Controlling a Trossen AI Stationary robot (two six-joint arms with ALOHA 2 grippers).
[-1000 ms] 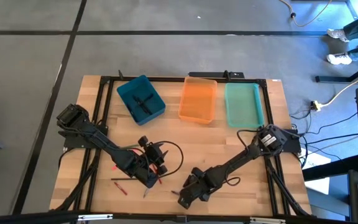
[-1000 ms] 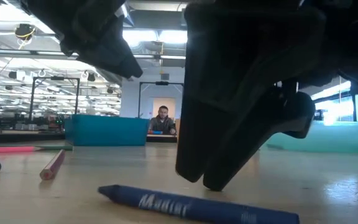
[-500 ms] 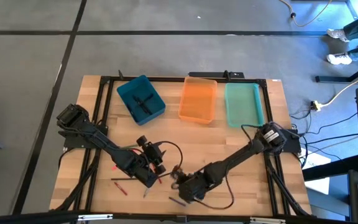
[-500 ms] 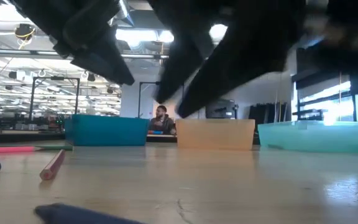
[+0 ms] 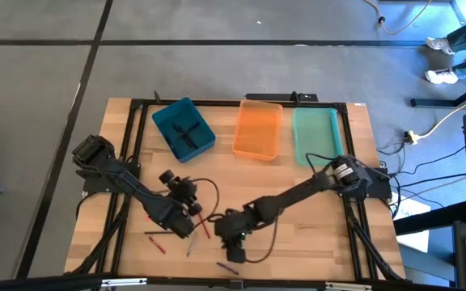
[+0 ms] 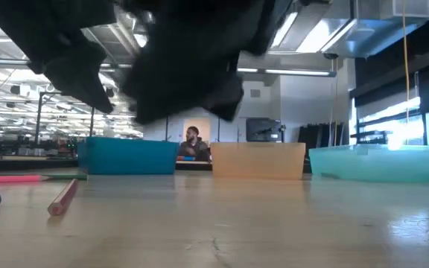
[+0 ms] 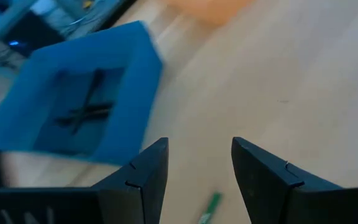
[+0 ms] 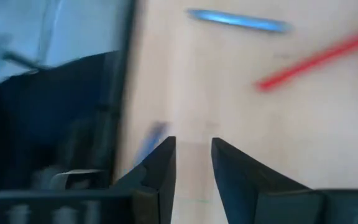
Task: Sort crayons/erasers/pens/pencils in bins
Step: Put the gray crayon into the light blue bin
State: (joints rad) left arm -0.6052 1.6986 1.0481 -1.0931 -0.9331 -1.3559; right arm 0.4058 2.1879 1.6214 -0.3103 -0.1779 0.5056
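A: Start with the big things. What carries it all?

B: A wooden tabletop. Along its 12 o'clock edge sit three bins: the teal-blue bin toward 11, the orange bin at 12, the mint bin toward 1. Dark sticks lie crossed inside the teal-blue one.

A: And the arms?

B: The left gripper hangs over the tabletop at about 9 o'clock, fingers parted with nothing between them; a green crayon lies on the wood below it. The right gripper reaches across to about 6 o'clock, just beside the left one, fingers a narrow gap apart and empty.

A: The loose pieces?

B: A red stick lies between the two grippers. Another red stick lies at 7 o'clock near the front edge, and a blue crayon at 6 o'clock. From table height, a red pencil rests in front of the teal-blue bin.
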